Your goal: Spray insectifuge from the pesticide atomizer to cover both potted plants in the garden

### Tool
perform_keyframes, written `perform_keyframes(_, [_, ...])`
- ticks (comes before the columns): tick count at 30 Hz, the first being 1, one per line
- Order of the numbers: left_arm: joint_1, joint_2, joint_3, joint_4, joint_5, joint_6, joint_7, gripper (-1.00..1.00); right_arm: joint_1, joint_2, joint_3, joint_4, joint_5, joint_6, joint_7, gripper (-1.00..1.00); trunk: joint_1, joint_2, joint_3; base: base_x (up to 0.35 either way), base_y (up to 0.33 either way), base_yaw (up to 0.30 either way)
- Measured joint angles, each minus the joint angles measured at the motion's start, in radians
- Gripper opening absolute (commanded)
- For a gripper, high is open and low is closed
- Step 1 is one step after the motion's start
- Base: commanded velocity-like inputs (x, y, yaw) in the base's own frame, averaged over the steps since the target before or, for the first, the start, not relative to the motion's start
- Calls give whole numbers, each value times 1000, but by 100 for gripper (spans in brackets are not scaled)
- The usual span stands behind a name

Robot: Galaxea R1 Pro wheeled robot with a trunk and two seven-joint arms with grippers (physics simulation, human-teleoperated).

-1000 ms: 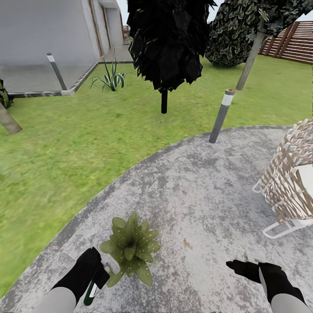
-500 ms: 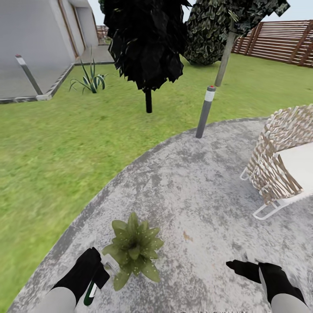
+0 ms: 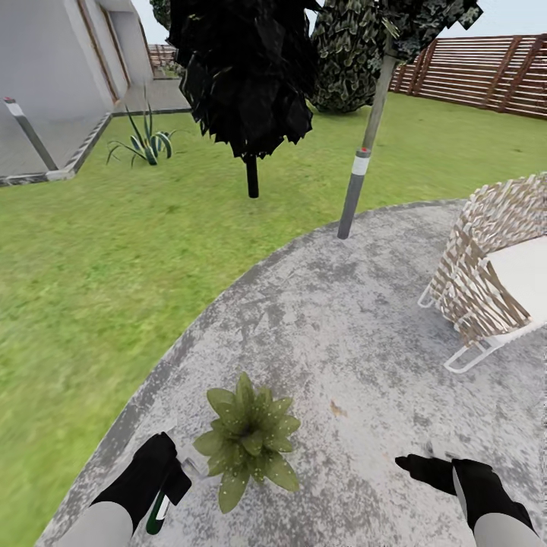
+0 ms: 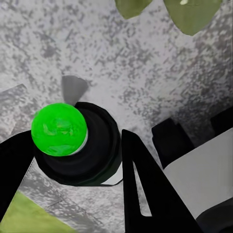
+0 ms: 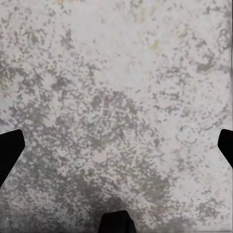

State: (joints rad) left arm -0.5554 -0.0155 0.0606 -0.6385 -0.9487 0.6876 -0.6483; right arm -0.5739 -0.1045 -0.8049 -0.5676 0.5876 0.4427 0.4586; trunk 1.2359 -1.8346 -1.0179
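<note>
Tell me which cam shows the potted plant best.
Head view: the potted plant shows whole on the patio, beside the left gripper holding the atomizer. Left wrist view catches leaf tips; right wrist view, bare paving.

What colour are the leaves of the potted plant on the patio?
Green with pale speckles; the potted plant shows best in the head view.

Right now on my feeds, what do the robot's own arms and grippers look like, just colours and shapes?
Both arms end in pale grey rounded forearm shells. The left gripper and right gripper are matte black. In the left wrist view the fingers are flat, angular black blades with a narrow slot. No cables or markings are visible.
</note>
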Motion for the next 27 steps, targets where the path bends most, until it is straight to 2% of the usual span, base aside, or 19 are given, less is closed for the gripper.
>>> perform_keyframes(11, [0,1,1,1,-1,0,0,-100,0,-1,0,0,0,0,0,100,0,0,0,0,45,-262])
perform_keyframes(18, [0,1,2,0,-1,1,0,-100,0,1,0,1,0,-1,0,100,0,0,0,-36,276,-83])
perform_keyframes(27, [0,1,2,0,-1,1,0,-100,0,0,0,1,0,-1,0,100,0,0,0,-1,313,-256])
